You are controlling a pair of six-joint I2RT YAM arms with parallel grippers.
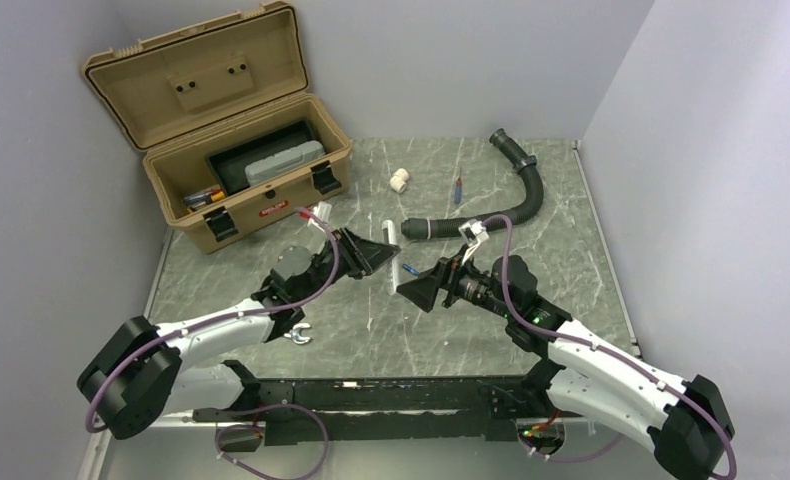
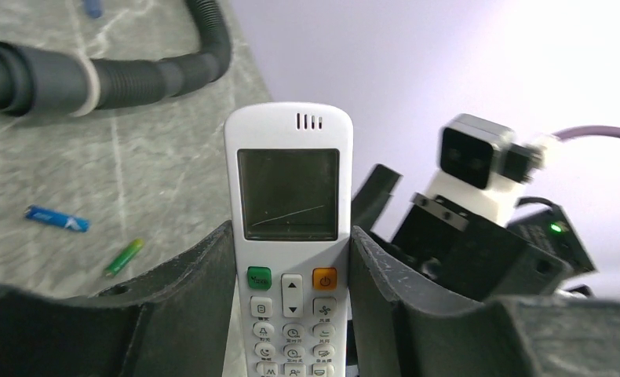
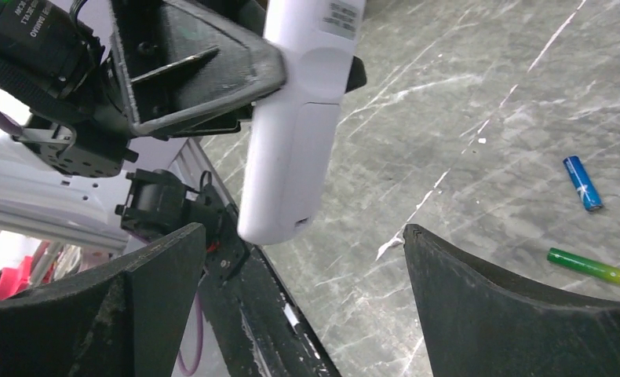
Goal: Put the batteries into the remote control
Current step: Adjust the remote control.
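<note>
The left gripper (image 2: 291, 239) squeezes the one white remote control (image 2: 289, 181) in the middle of the frame, its button writing too small to read, while the right gripper (image 3: 303, 236) is spread wide holding nothing, and two batteries, a blue battery (image 2: 56, 218) and a green battery (image 2: 124, 257), lie on the table (image 2: 158, 181) at lower left.

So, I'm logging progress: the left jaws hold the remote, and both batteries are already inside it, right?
Not inside. The left jaws hold the remote, but the blue battery and the green battery lie loose on the table, as the right wrist view shows.
</note>
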